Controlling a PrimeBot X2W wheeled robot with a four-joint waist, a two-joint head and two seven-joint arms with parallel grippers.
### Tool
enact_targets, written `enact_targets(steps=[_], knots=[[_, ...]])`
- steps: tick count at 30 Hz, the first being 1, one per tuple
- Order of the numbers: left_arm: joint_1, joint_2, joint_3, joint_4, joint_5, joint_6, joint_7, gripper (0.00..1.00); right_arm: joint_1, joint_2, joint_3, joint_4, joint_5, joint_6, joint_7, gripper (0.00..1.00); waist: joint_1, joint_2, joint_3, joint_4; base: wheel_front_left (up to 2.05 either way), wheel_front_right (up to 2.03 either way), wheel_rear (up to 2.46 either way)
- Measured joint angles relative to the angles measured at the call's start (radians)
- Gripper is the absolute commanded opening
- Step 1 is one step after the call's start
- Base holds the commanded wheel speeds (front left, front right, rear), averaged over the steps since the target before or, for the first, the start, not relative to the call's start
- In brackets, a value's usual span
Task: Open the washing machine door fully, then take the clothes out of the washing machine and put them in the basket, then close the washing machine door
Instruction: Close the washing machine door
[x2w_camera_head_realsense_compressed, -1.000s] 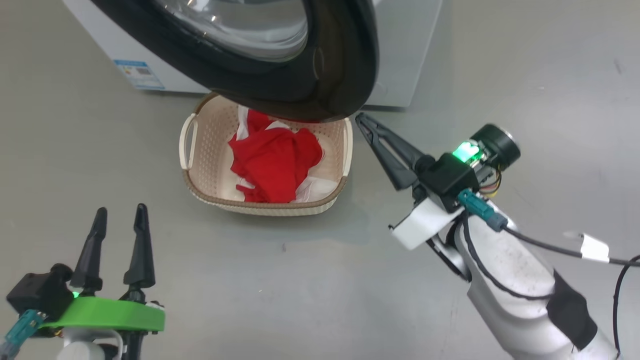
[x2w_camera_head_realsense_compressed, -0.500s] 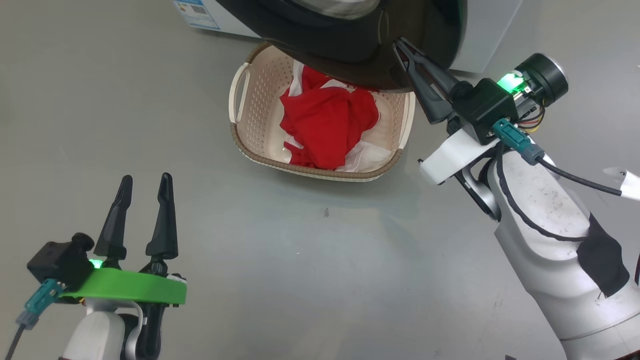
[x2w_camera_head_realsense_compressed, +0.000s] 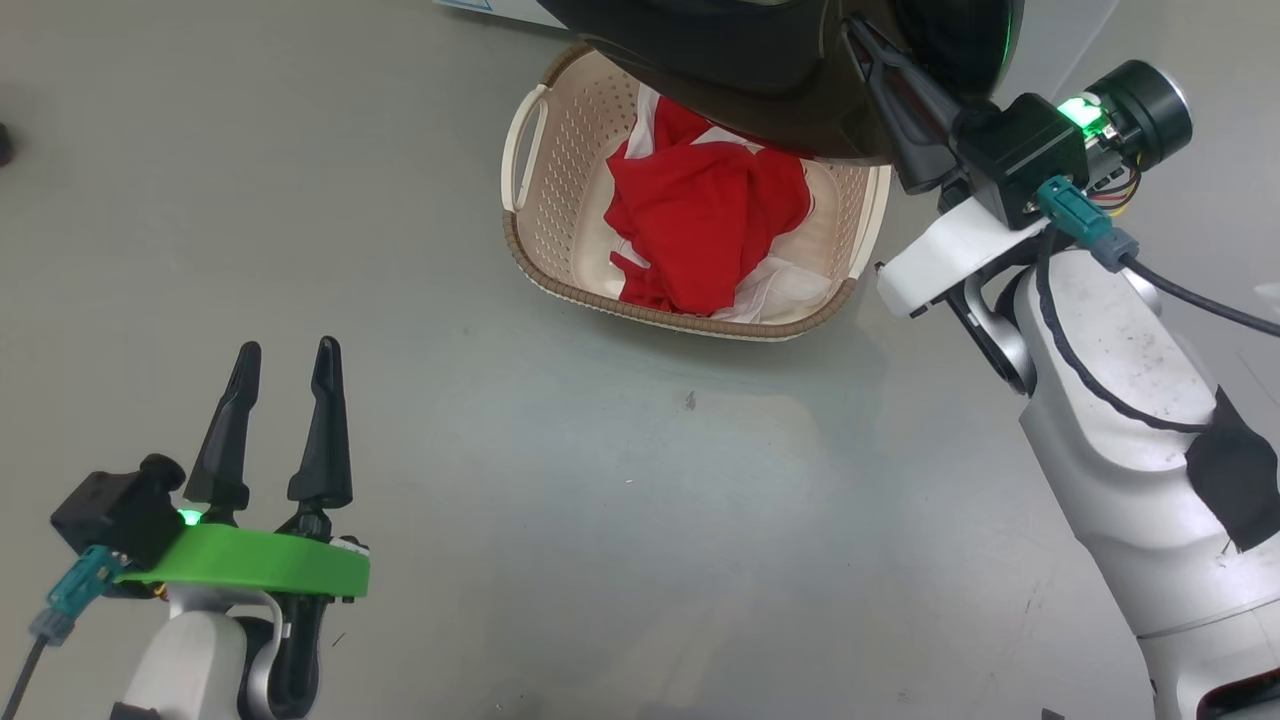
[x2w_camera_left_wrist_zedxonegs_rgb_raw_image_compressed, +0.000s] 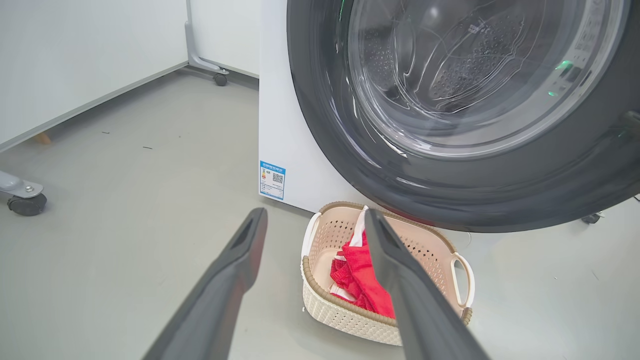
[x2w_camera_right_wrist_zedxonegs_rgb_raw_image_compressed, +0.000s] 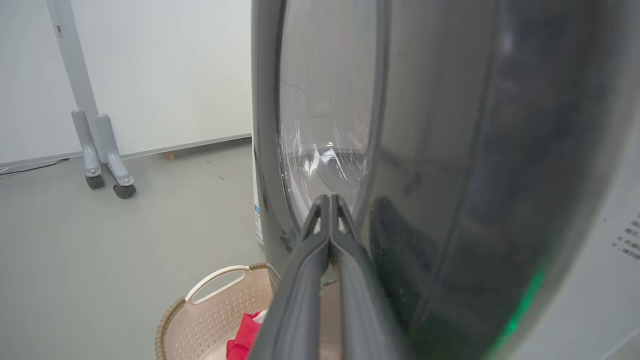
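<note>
The washing machine door (x2w_camera_head_realsense_compressed: 780, 70), glossy black rim round a clear glass bowl (x2w_camera_left_wrist_zedxonegs_rgb_raw_image_compressed: 465, 75), stands swung out over the far end of the basket (x2w_camera_head_realsense_compressed: 560, 250). The cream basket sits on the floor before the white washing machine (x2w_camera_left_wrist_zedxonegs_rgb_raw_image_compressed: 285, 125). The red and white clothes (x2w_camera_head_realsense_compressed: 710, 220) lie bunched inside it. My right gripper (x2w_camera_head_realsense_compressed: 862, 35) is shut, empty, its fingertips lying along the door's outer rim (x2w_camera_right_wrist_zedxonegs_rgb_raw_image_compressed: 450, 175); its tips (x2w_camera_right_wrist_zedxonegs_rgb_raw_image_compressed: 330, 201) are mirrored in the gloss. My left gripper (x2w_camera_head_realsense_compressed: 285, 350) hangs open and empty near the floor, well short of the basket (x2w_camera_left_wrist_zedxonegs_rgb_raw_image_compressed: 340, 310).
Grey floor spreads between my left gripper and the basket. A blue label (x2w_camera_left_wrist_zedxonegs_rgb_raw_image_compressed: 271, 180) marks the machine's lower front. Wheeled grey stand legs (x2w_camera_right_wrist_zedxonegs_rgb_raw_image_compressed: 102, 150) and a caster (x2w_camera_left_wrist_zedxonegs_rgb_raw_image_compressed: 27, 202) stand off to the left by white wall panels.
The head camera has shifted, so basket and door sit further right and higher. My shut right gripper has moved from beside the door's edge onto its rim. The left gripper stays open.
</note>
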Motion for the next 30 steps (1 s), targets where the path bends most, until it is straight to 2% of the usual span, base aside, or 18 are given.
enact_targets(steps=[6, 12, 30], knots=[[-0.004, 0.005, 0.001, 0.002, -0.006, 0.000, 0.000, 1.00, -0.024, 0.002, -0.013, 0.012, 0.002, -0.002, -0.004, 0.00, 0.0000, 0.0000, 0.006, -0.004, 0.00, 0.00, 0.00], [-0.017, 0.008, -0.002, -0.003, -0.020, 0.000, 0.000, 1.00, -0.064, 0.002, -0.028, 0.018, 0.002, -0.017, -0.008, 0.00, 0.0000, 0.0000, 0.029, -0.010, 0.00, 0.00, 0.00], [-0.073, 0.019, -0.035, -0.016, -0.039, 0.000, 0.000, 1.00, -0.250, -0.044, -0.124, 0.055, 0.022, -0.045, -0.001, 0.00, 0.0000, 0.0000, 0.129, -0.016, 0.00, 0.00, 0.00]])
